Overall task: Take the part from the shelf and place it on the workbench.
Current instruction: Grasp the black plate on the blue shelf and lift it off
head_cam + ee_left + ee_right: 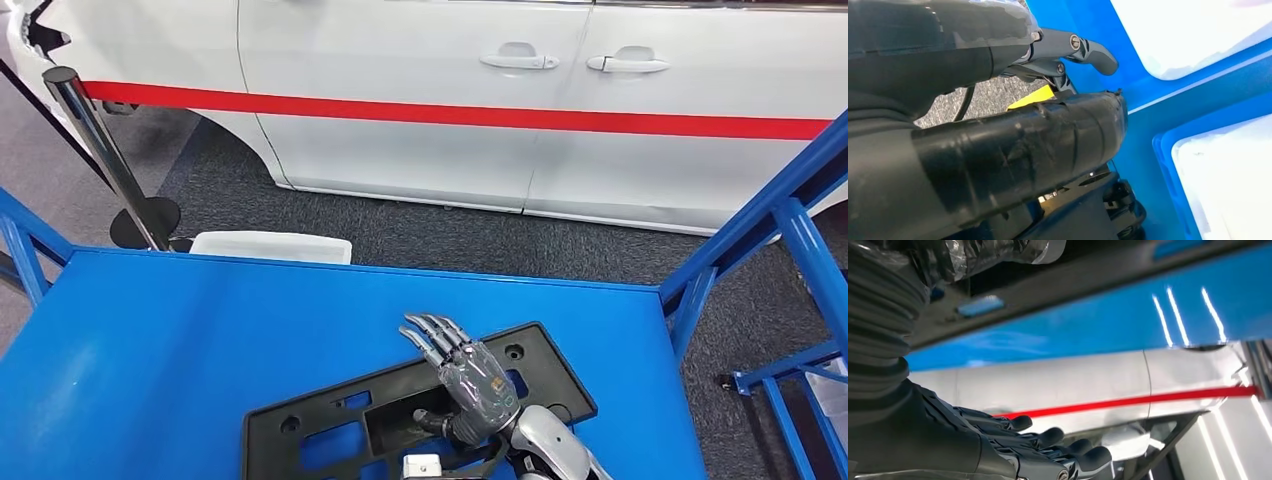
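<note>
Right hand [478, 385] is seen above the black part [330, 425], fingers straight and slightly apart, with nothing held. Left hand [998, 145] is seen close up in its wrist view, but whether it is spread or closed cannot be told. The part is laid flat on the blue surface [200, 330], near its front edge, with a white car [450, 100] behind.
</note>
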`<state>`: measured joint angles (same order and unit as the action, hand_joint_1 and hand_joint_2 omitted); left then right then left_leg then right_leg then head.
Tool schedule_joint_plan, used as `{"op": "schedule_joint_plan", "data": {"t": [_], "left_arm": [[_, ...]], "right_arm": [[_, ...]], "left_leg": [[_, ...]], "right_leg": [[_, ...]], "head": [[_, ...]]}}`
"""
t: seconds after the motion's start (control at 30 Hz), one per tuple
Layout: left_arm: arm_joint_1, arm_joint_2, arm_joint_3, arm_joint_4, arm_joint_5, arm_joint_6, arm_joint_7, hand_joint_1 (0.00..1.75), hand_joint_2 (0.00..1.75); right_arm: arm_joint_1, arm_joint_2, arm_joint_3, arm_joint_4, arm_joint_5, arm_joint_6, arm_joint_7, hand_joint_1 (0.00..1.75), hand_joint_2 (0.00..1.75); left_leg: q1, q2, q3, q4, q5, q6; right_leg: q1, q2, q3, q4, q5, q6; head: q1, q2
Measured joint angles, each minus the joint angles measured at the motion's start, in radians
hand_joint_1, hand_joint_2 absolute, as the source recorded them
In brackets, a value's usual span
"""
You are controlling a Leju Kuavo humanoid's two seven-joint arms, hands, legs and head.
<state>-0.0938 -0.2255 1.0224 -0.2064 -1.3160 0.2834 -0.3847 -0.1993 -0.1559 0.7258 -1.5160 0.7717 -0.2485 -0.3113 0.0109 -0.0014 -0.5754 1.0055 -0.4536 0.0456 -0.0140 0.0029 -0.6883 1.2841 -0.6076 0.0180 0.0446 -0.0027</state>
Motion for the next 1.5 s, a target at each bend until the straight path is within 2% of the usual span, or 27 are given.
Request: {"op": "schedule_joint_plan", "data": {"t": [0.03, 0.1, 0.13, 0.17, 0.27, 0.33, 0.4, 0.47, 0.5, 0.53, 0.57, 0.63, 0.7, 0.8, 0.87, 0.97, 1.0, 1.03, 1.07, 1.13, 1.17, 1.23, 1.3, 1.37, 1.4, 1.47, 1.5], "left_arm": [[0.0, 0.0, 0.0, 0.0, 0.0, 0.0, 0.0, 0.0, 0.0], [0.001, 0.0, 0.0, 0.0, 0.002, -0.001, 0.0, 0.0, 0.0], [0.001, 0.0, 0.0, 0.0, 0.003, -0.002, 0.0, 0.0, 0.0], [0.001, 0.0, 0.0, 0.0, 0.005, -0.002, 0.001, 0.0, 0.0], [0.002, 0.0, 0.001, 0.0, 0.009, 0.0, 0.001, 0.0, 0.0], [0.001, 0.0, 0.001, 0.0, 0.014, 0.001, 0.0, 0.0, 0.0], [0.002, 0.0, 0.002, 0.0, 0.017, 0.001, -0.002, 0.0, 0.0], [0.003, 0.0, 0.002, 0.0, 0.02, 0.002, -0.002, 0.0, 0.0], [0.003, 0.0, 0.002, 0.0, 0.021, 0.003, -0.002, 0.0, 0.0], [0.004, 0.0, 0.003, 0.0, 0.023, 0.004, -0.002, 0.0, 0.0], [0.005, 0.001, 0.003, 0.0, 0.023, 0.005, -0.002, 0.0, 0.0], [0.005, 0.001, 0.003, 0.0, 0.024, 0.006, -0.002, 0.0, 0.0], [0.004, 0.002, 0.003, 0.0, 0.025, 0.008, -0.003, 0.0, 0.0], [0.004, 0.002, 0.003, 0.0, 0.024, 0.009, -0.004, 0.0, 0.0], [0.005, 0.002, 0.003, 0.0, 0.023, 0.01, -0.003, 0.0, 0.0], [0.004, 0.001, 0.003, 0.0, 0.023, 0.01, -0.002, 0.0, 0.0], [0.004, 0.001, 0.003, 0.0, 0.023, 0.01, -0.001, 0.0, 0.0], [0.005, 0.001, 0.003, 0.0, 0.023, 0.01, -0.001, 0.0, 0.0], [0.005, 0.001, 0.003, 0.0, 0.023, 0.01, -0.001, 0.0, 0.0], [0.005, 0.001, 0.003, 0.0, 0.023, 0.01, -0.001, 0.0, 0.0], [0.005, 0.0, 0.003, 0.0, 0.023, 0.01, -0.001, 0.0, 0.0], [0.005, 0.0, 0.003, 0.0, 0.023, 0.01, -0.001, 0.0, 0.0], [0.005, 0.0, 0.003, 0.0, 0.022, 0.011, -0.001, 0.0, 0.0], [0.004, 0.0, 0.003, 0.0, 0.022, 0.011, -0.001, 0.0, 0.0], [0.003, 0.0, 0.003, 0.0, 0.022, 0.011, -0.001, 0.0, 0.0], [0.003, 0.0, 0.003, 0.0, 0.022, 0.011, -0.001, 0.0, 0.0], [0.003, 0.0, 0.003, 0.0, 0.022, 0.011, -0.001, 0.0, 0.0]], "right_arm": [[0.0, -0.006, 0.004, -0.001, 0.0, 0.006, 0.001, 0.0, 1.75], [0.0, -0.016, 0.01, -0.006, 0.0, 0.013, 0.002, 0.0, 1.75], [0.0, -0.02, 0.012, -0.008, 0.0, 0.015, 0.003, 0.0, 1.75], [0.0, -0.024, 0.015, -0.011, 0.0, 0.017, 0.003, 0.0, 1.75], [0.005, -0.036, 0.025, -0.022, 0.003, 0.022, 0.003, 0.0, 1.75], [0.012, -0.047, 0.031, -0.034, 0.011, 0.025, 0.005, 0.0, 1.75], [0.017, -0.062, 0.035, -0.051, 0.019, 0.027, 0.007, 0.0, 1.75], [0.023, -0.081, 0.04, -0.069, 0.025, 0.028, 0.009, 0.0, 1.75], [0.027, -0.091, 0.043, -0.079, 0.028, 0.028, 0.011, 0.0, 1.75], [0.031, -0.099, 0.045, -0.089, 0.032, 0.027, 0.013, 0.0, 1.75], [0.034, -0.106, 0.047, -0.098, 0.036, 0.027, 0.015, 0.0, 1.75], [0.038, -0.117, 0.047, -0.115, 0.045, 0.025, 0.02, 0.0, 1.75], [0.04, -0.124, 0.047, -0.129, 0.055, 0.021, 0.026, 0.0, 1.75], [0.044, -0.132, 0.047, -0.144, 0.07, 0.01, 0.035, 0.0, 1.75], [0.044, -0.137, 0.047, -0.151, 0.082, -0.002, 0.039, 0.0, 1.75], [0.047, -0.141, 0.047, -0.153, 0.101, -0.026, 0.049, 0.0, 1.75], [0.048, -0.141, 0.047, -0.153, 0.105, -0.032, 0.052, 0.0, 1.75], [0.05, -0.141, 0.047, -0.153, 0.107, -0.037, 0.055, 0.0, 1.75], [0.05, -0.141, 0.047, -0.153, 0.108, -0.039, 0.056, 0.0, 1.75], [0.051, -0.141, 0.047, -0.153, 0.109, -0.042, 0.058, 0.0, 1.75], [0.051, -0.141, 0.047, -0.154, 0.109, -0.043, 0.058, 0.0, 1.75], [0.052, -0.141, 0.047, -0.154, 0.11, -0.045, 0.058, 0.0, 1.75], [0.053, -0.141, 0.047, -0.155, 0.11, -0.046, 0.058, 0.0, 1.75], [0.054, -0.141, 0.047, -0.155, 0.11, -0.046, 0.058, 0.0, 1.75], [0.054, -0.141, 0.047, -0.155, 0.11, -0.046, 0.058, 0.0, 1.75], [0.055, -0.141, 0.047, -0.155, 0.111, -0.046, 0.058, 0.0, 1.75], [0.056, -0.141, 0.047, -0.154, 0.111, -0.046, 0.058, 0.0, 1.75]], "left_leg": [[0.0, -0.001, 0.001, 0.002, -0.002, -0.001], [0.002, -0.002, 0.003, 0.008, -0.008, -0.006], [0.001, -0.003, 0.003, 0.013, -0.012, -0.011], [0.0, -0.004, 0.001, 0.017, -0.015, -0.017], [-0.003, -0.004, -0.005, 0.022, -0.016, -0.034], [0.0, -0.003, -0.009, 0.037, -0.03, -0.043], [0.001, -0.002, -0.042, 0.116, -0.079, -0.048], [0.001, -0.002, -0.102, 0.246, -0.136, -0.049], [0.001, -0.002, -0.124, 0.291, -0.147, -0.048], [0.0, -0.002, -0.129, 0.302, -0.139, -0.045], [0.0, -0.002, -0.114, 0.269, -0.112, -0.04], [-0.005, -0.003, -0.054, 0.14, -0.045, -0.026], [-0.012, -0.003, -0.014, 0.046, -0.017, -0.016], [-0.013, -0.003, -0.004, 0.017, -0.013, -0.009], [-0.007, -0.001, 0.008, -0.003, -0.004, 0.0], [-0.005, 0.001, 0.014, -0.011, 0.0, 0.007], [-0.005, 0.001, 0.013, -0.011, 0.0, 0.006], [-0.005, 0.001, 0.013, -0.01, -0.001, 0.006], [-0.004, 0.0, 0.014, -0.008, -0.002, 0.004], [-0.002, -0.001, 0.015, -0.002, -0.007, -0.003], [-0.003, -0.002, 0.013, 0.004, -0.01, -0.009], [-0.006, -0.003, 0.006, 0.012, -0.013, -0.02], [-0.006, -0.003, 0.002, 0.014, -0.013, -0.031], [-0.003, -0.002, -0.008, 0.04, -0.034, -0.04], [-0.001, -0.002, -0.025, 0.081, -0.058, -0.044], [-0.001, -0.002, -0.084, 0.211, -0.121, -0.047], [-0.001, -0.002, -0.113, 0.271, -0.141, -0.048]], "right_leg": [[-0.003, 0.0, 0.001, -0.008, 0.02, 0.002], [-0.008, -0.001, 0.046, -0.11, 0.089, 0.004], [-0.008, -0.002, 0.071, -0.166, 0.112, 0.005], [-0.008, -0.001, 0.089, -0.206, 0.122, 0.002], [-0.004, 0.002, 0.097, -0.233, 0.117, -0.016], [-0.004, 0.001, 0.101, -0.238, 0.118, -0.028], [-0.004, -0.001, 0.106, -0.241, 0.119, -0.039], [0.001, -0.003, 0.106, -0.24, 0.117, -0.044], [0.004, -0.003, 0.107, -0.24, 0.116, -0.046], [0.007, -0.003, 0.109, -0.24, 0.115, -0.047], [0.009, -0.002, 0.112, -0.239, 0.114, -0.048], [0.013, 0.001, 0.116, -0.24, 0.113, -0.049], [0.015, 0.003, 0.112, -0.239, 0.113, -0.044], [0.013, 0.002, 0.11, -0.244, 0.116, -0.03], [0.014, 0.001, 0.102, -0.217, 0.094, -0.02], [0.007, 0.001, 0.026, -0.055, 0.012, -0.008], [0.003, 0.001, 0.006, -0.011, -0.001, -0.004], [0.0, 0.001, 0.0, 0.004, 0.003, -0.001], [-0.004, 0.001, 0.013, -0.017, 0.025, 0.002], [-0.01, -0.001, 0.074, -0.132, 0.086, 0.005], [-0.01, -0.001, 0.101, -0.189, 0.104, 0.004], [-0.007, 0.0, 0.121, -0.24, 0.107, -0.004], [-0.005, 0.001, 0.119, -0.243, 0.109, -0.016], [-0.006, 0.0, 0.121, -0.247, 0.112, -0.03], [-0.007, -0.001, 0.123, -0.249, 0.113, -0.036], [-0.003, -0.003, 0.123, -0.249, 0.113, -0.042], [-0.001, -0.004, 0.123, -0.249, 0.112, -0.044]], "head": [[0.0, 0.0], [0.0, 0.0], [0.0, 0.0], [0.0, 0.0], [-0.001, 0.0], [-0.001, 0.0], [-0.002, 0.0], [-0.002, 0.0], [-0.002, 0.0], [-0.002, 0.0], [-0.002, 0.0], [-0.001, 0.0], [-0.001, 0.0], [-0.001, 0.0], [0.0, 0.0], [0.001, 0.0], [0.001, 0.0], [0.001, 0.0], [0.001, 0.0], [0.001, 0.0], [0.001, 0.0], [0.0, 0.0], [-0.001, 0.0], [-0.001, 0.0], [-0.001, 0.0], [-0.001, 0.0], [-0.001, 0.0]]}}
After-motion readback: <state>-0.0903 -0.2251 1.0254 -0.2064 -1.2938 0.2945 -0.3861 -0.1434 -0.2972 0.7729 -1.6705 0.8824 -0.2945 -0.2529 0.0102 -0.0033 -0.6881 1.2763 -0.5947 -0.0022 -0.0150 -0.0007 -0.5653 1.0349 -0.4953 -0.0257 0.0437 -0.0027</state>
